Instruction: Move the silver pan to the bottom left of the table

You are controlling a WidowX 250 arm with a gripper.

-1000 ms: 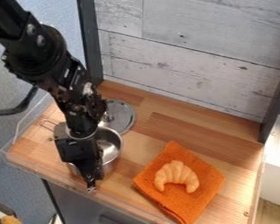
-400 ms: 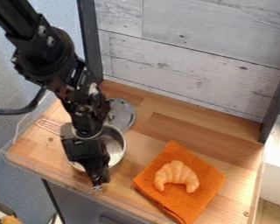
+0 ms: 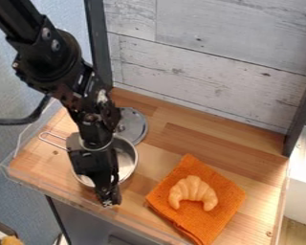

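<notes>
The black gripper (image 3: 109, 202) hangs over the front part of the silver pan (image 3: 126, 158), its tip at the pan's front rim near the table's front edge. Much of the pan's inside and left wall is hidden behind the gripper. The pan's wire handle (image 3: 44, 138) points to the upper left. Whether the gripper touches the rim cannot be made out. The wooden table (image 3: 213, 143) lies below them.
A round metal lid (image 3: 135, 125) lies just behind the pan. To the right, an orange cloth (image 3: 229, 194) holds a croissant (image 3: 193, 192). A clear edging (image 3: 66, 198) runs along the front and left edges.
The gripper has moved a little to the right since the earliest frame. The pan has shifted slightly to the right, and more of its handle shows.
</notes>
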